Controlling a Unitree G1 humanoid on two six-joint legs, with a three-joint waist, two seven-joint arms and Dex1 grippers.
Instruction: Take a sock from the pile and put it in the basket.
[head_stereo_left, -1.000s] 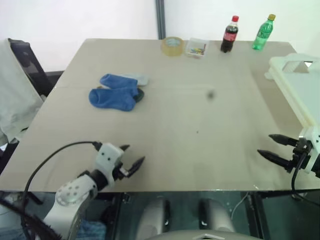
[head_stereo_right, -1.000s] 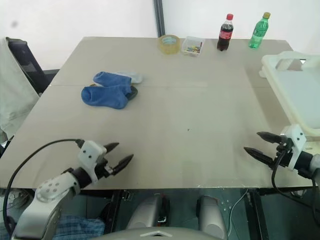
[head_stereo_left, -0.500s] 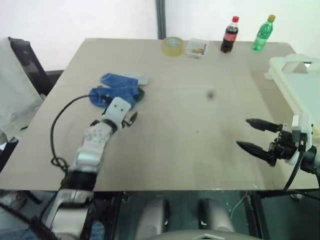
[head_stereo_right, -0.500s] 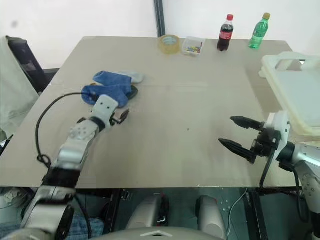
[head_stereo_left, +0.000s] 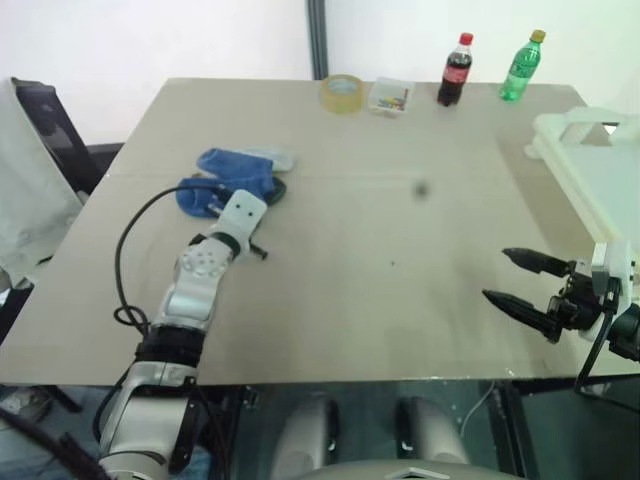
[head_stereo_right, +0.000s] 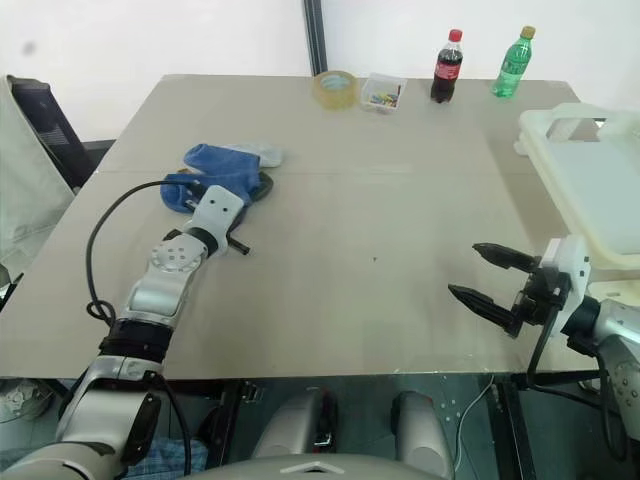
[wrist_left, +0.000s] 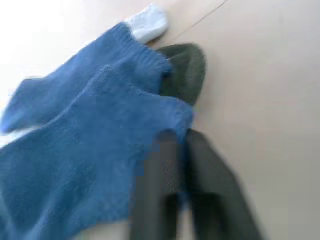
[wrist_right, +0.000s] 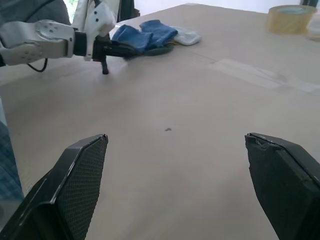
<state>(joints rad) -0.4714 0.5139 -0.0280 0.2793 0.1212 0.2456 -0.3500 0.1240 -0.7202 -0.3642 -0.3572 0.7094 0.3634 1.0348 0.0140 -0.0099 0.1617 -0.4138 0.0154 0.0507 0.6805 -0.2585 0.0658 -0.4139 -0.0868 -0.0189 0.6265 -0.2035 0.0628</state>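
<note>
Sock (wrist_left: 75, 165) pinched at its near edge by left tool (wrist_left: 182, 145), fingers drawn together on a fold of blue knit, at pile (head_stereo_left: 235, 180) on far-left worktop (head_stereo_left: 400, 300). Best lifted straight up, slowly, so neighbouring socks fall away. Long axis lying roughly left to right; which end is the toe, unclear. Right tool (head_stereo_left: 520, 280) spread wide, empty, near basket (head_stereo_left: 590, 160) at right.
</note>
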